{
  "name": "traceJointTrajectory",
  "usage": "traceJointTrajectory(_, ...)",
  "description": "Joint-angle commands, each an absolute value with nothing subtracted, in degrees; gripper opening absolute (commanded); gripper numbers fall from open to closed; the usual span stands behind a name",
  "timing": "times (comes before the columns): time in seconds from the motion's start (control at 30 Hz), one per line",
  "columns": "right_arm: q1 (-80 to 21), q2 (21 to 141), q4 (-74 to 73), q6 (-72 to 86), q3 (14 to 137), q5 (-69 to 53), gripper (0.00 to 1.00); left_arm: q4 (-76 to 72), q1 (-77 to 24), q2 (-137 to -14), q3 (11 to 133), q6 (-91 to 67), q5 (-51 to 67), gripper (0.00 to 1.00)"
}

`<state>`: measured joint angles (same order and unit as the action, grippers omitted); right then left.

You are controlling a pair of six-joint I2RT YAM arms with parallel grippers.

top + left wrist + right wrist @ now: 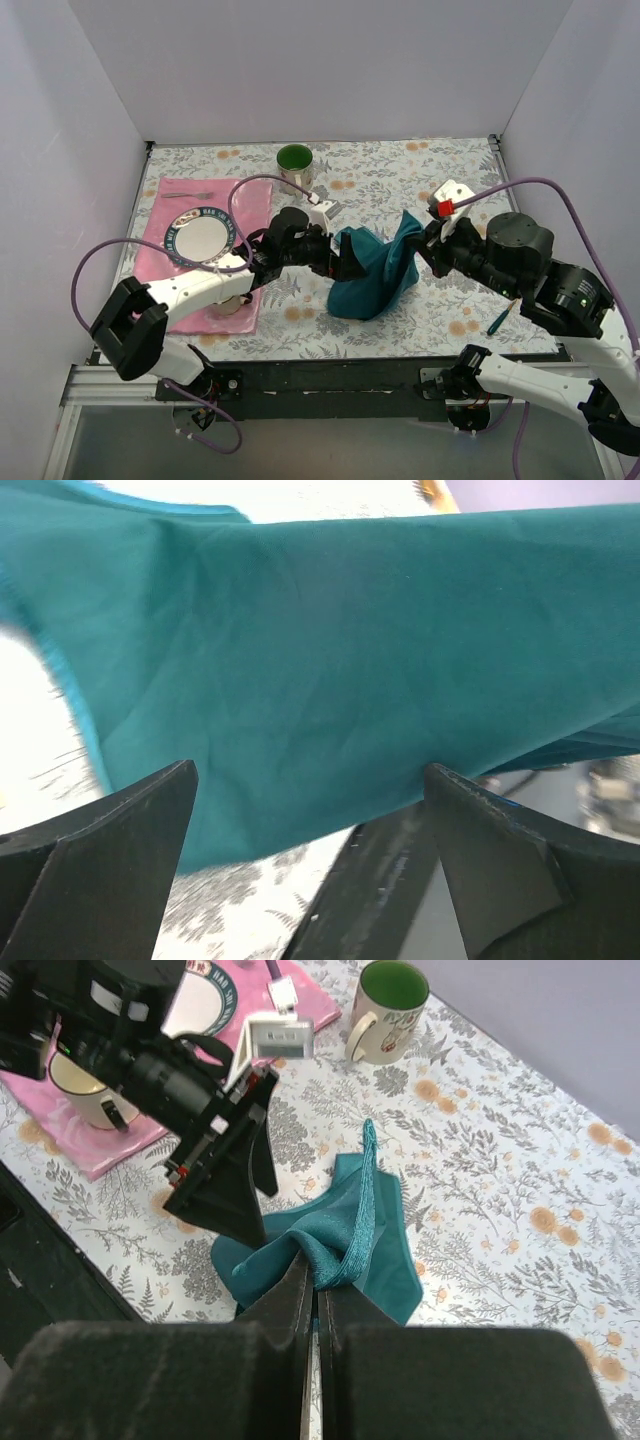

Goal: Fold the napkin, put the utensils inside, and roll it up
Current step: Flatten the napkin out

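**Napkin**: teal cloth, seen bunched near the middle of the floral table, between the 2 arms. Its lower part is rested on the table. 1 corner is lifted up and to the right into a peak.

**Right gripper**: clenched on the napkin. In the right wrist view, a rolled edge of the cloth is pinched between the 2 closed fingers, and the rest is draped down to the table.

**Left gripper**: released. In the left wrist view, its 2 black fingers are spread wide, and the cloth is stretched across beyond the tips. Nothing is clamped. From above, the gripper is placed right at the napkin's left side. Whether the tips touch the cloth cannot be told.

**Utensil**: 1 piece with a dark green handle is noted on the table at the right, well apart from the napkin and near the right arm. A thin piece is seen at the far end of the pink placemat, but it is too small to identify.

**Also on the placemat:** 1 plate with a dark patterned rim, and 1 cream mug partly hidden by the left arm.

**Off the placemat:** 1 green-lined mug is stood near the far edge of the table.
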<state>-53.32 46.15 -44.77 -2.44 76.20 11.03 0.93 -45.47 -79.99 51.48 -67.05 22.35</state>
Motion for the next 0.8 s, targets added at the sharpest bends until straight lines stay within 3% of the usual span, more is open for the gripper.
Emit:
traceJointTrajectory(0.0,-53.3,45.5,-45.7,-5.1,81.6,14.6,0.01,-10.7,-45.5,-84.4,53.2,-71.8,37.1,0.98)
traceJointTrajectory(0.27,-53.3,46.4,-43.2,-5.4,83.8,18.4,0.01,-21.4,-48.8,-84.1,49.4,-76.2,44.3,0.95)
traceJointTrajectory(0.43,-53.3,49.1,-43.5,-6.7,86.7,20.0,0.01,-15.3,-52.7,-81.2,49.7,-71.6,33.9,0.96)
traceJointTrajectory(0.53,-53.3,49.3,-42.7,-7.3,88.3,16.8,0.01,-10.1,-54.2,-85.8,54.5,-72.5,24.3,0.92)
traceJointTrajectory(0.57,-53.3,49.0,-42.5,-7.2,88.7,16.3,0.01,-7.3,-54.3,-89.5,55.9,-72.9,23.0,0.89)
traceJointTrajectory(0.77,-53.3,46.7,-43.0,-8.3,91.0,14.9,0.01,4.9,-54.1,-96.1,64.1,-69.3,8.8,0.38)
